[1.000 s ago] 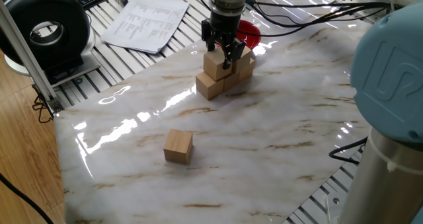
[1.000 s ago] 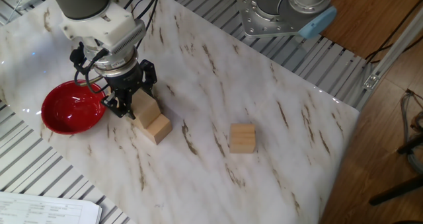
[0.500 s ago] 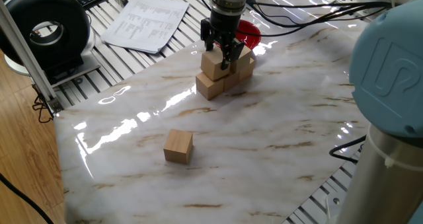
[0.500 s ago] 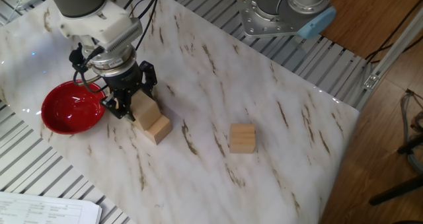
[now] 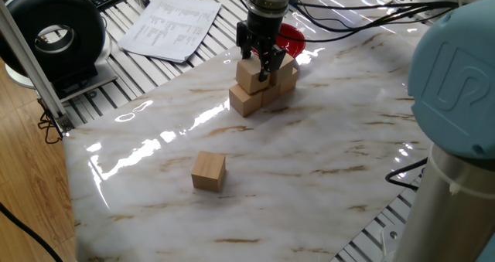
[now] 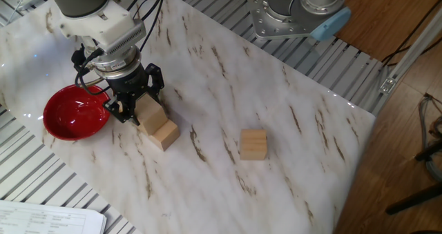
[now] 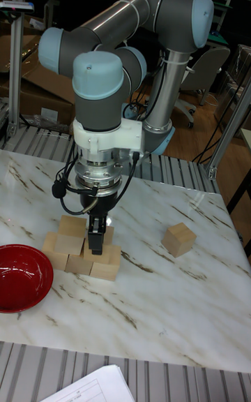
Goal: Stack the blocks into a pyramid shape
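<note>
claw (image 5: pixel 263 62) is sitting over the block stack (image 7: pixel 80 247), fingers straddling an upper-row block (image 6: pixel 148 110); can't tell whether it's pinching that block or spread just clear of it. stack is sitting on the marble surface (image 5: pixel 325 161) just beside the red bowl (image 6: pixel 74 112): bottom row of blocks touching side by side, upper blocks resting on top, exact count partly hidden by the claw. one lone block (image 6: pixel 253 144) is lying flat well apart from the stack, toward the surface's other end. printed papers (image 5: pixel 172 24) are lying off the surface's edge on the slatted frame
</note>
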`<state>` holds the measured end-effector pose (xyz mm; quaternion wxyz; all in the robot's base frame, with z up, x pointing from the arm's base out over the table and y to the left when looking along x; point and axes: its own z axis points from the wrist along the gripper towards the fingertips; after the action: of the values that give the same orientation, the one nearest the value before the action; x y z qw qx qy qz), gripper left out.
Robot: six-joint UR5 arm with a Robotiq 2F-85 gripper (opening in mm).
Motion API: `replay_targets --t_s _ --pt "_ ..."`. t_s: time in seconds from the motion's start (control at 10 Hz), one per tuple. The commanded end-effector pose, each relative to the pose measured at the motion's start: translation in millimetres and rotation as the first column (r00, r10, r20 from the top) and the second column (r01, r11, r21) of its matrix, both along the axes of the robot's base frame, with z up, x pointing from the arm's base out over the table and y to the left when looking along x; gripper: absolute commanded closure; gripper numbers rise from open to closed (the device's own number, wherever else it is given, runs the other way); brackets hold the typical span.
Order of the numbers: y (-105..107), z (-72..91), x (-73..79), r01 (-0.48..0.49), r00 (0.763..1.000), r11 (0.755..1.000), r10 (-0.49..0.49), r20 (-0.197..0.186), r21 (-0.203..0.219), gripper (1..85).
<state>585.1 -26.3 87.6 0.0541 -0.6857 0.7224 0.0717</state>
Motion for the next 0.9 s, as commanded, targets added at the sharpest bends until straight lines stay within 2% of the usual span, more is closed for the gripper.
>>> replay_targets --t_s 0.0,0.8 --pt "-2.9 -0.6 2.0 0.021 1.000 1.000 -0.021 0.002 -0.007 26.0" --pt "0.5 -0.1 -3.5 0.028 1.000 1.000 -0.028 -0.014 0.008 21.0"
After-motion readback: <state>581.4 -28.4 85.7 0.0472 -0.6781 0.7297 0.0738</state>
